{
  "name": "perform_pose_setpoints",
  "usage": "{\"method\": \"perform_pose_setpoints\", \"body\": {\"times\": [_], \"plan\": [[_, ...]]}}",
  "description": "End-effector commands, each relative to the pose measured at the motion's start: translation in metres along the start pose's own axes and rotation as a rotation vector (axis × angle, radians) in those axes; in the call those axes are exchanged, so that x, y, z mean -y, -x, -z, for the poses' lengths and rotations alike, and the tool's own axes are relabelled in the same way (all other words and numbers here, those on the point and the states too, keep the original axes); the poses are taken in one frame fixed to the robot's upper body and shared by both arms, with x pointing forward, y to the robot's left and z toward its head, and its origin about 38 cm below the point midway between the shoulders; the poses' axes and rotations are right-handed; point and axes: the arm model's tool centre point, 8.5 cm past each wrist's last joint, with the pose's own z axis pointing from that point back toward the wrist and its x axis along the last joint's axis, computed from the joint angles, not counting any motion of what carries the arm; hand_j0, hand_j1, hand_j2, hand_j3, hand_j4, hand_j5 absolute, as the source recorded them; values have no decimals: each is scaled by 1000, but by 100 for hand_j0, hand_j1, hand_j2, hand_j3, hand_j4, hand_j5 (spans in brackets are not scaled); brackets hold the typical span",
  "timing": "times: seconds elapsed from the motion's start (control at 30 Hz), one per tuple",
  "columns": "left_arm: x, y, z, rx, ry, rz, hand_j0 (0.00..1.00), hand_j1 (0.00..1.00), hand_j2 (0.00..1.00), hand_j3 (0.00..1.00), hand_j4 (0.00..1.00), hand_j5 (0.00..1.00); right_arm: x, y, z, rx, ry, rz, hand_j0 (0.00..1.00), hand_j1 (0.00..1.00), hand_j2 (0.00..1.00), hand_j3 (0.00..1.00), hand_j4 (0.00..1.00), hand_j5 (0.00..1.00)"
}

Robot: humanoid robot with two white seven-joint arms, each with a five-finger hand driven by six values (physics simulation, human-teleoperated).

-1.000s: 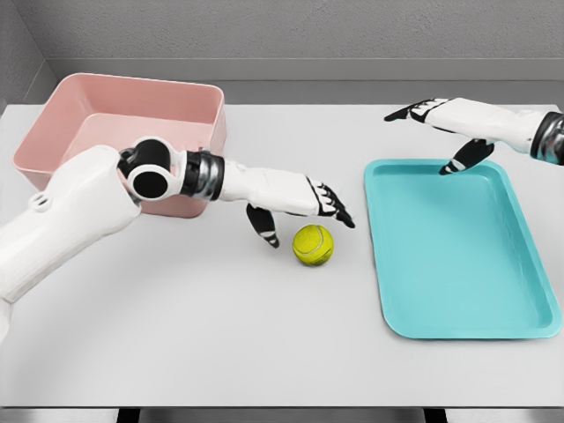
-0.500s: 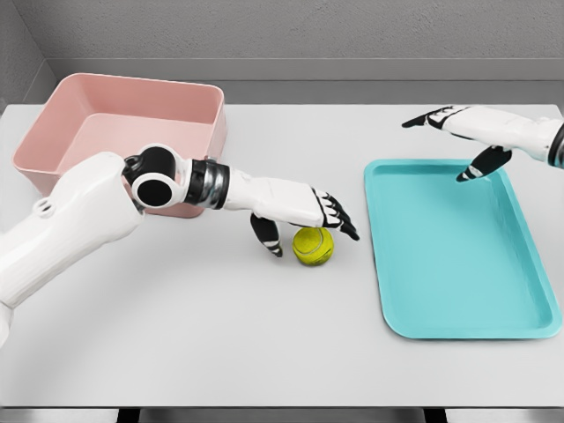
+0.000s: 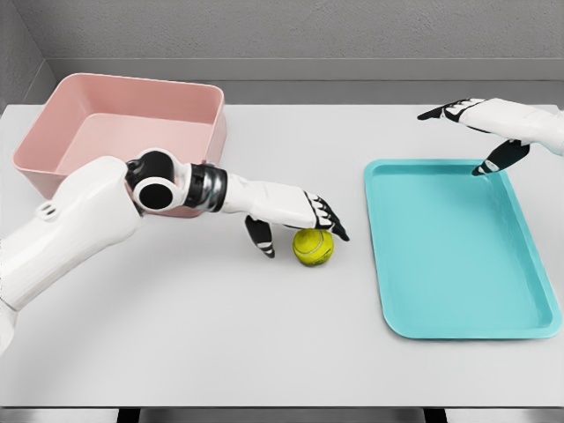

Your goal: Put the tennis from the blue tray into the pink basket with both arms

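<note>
**Left hand lowers over the tennis ball; right hand pulls back**

Since the earlier frames the left hand (image 3: 295, 220) has come down and closer to the tennis ball (image 3: 313, 247), its fingers (image 3: 328, 216) now arched over the ball's top and its thumb (image 3: 261, 239) hanging down just left of it; meanwhile the right hand (image 3: 480, 128) has drifted toward the right edge of the view.

Nearest the camera, the left arm (image 3: 79, 225) enters from the lower left and stretches across the white desk (image 3: 220, 344). The ball sits on the desk, between the pink basket (image 3: 53, 132) and the blue tray (image 3: 458, 247), outside both. The left hand's fingers are spread and relaxed around the ball; whether they press on it cannot be told, and no closed grasp shows.

To the right, the blue tray lies flat on the desk.

Farther back, the pink basket stands at the desk's far left corner, partly behind the left arm. At the far right, the right hand hangs above the tray's far edge, released, fingers extended toward the left and thumb pointing down, holding nothing.
</note>
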Motion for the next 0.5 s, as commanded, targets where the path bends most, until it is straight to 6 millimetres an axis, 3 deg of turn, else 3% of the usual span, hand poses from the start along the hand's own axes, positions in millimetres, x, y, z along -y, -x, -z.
{"method": "perform_pose_setpoints", "body": {"times": [0.0, 0.47], "plan": [[-2, -2, 4, 5, -3, 1, 100, 100, 100, 100, 100, 100, 0, 1, -1, -1, 3, 5, 100, 100, 100, 100, 100, 100], [1, -2, 20, 11, 6, -6, 100, 100, 100, 100, 100, 100, 1, 0, -1, -2, 5, 4, 100, 100, 100, 100, 100, 100]]}}
